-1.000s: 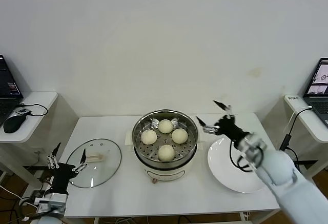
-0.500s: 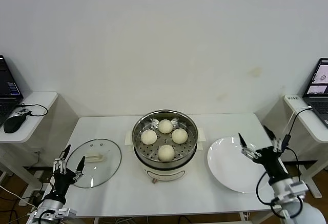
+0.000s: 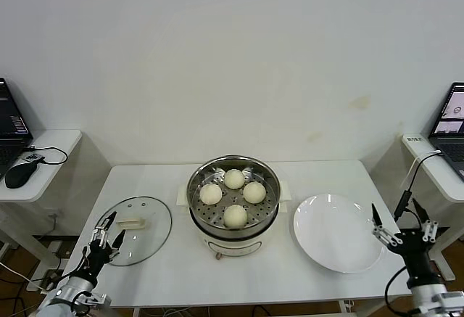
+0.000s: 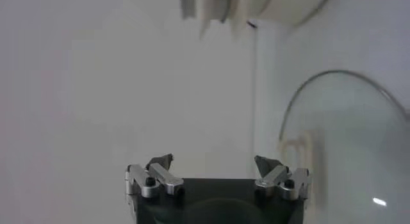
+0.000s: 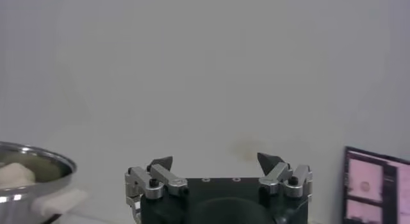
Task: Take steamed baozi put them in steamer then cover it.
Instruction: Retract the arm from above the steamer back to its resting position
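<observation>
So: four steamed baozi (image 3: 234, 196) sit on perforated tray in steamer (image 3: 233, 226), centre of surface (image 3: 181, 273). Glass cover (image 3: 135, 230) flat on surface, left of steamer, untouched. Left pincer (image 3: 106, 233) wide open, empty, low beside cover's near-left rim. Right pincer (image 3: 400, 228) wide open, empty, off surface beside white plate (image 3: 336, 231).

Risks, as judged: low handle, slippery glass — poor grip drops cover; off-centre placement clips steamer rim.

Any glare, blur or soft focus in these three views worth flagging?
Head view: sharp, evenly lit; small highlights on the white plate and glass cover. Left wrist view: steamer blurred, a glint on the cover. Right wrist view: background soft; right gripper crisp.
</observation>
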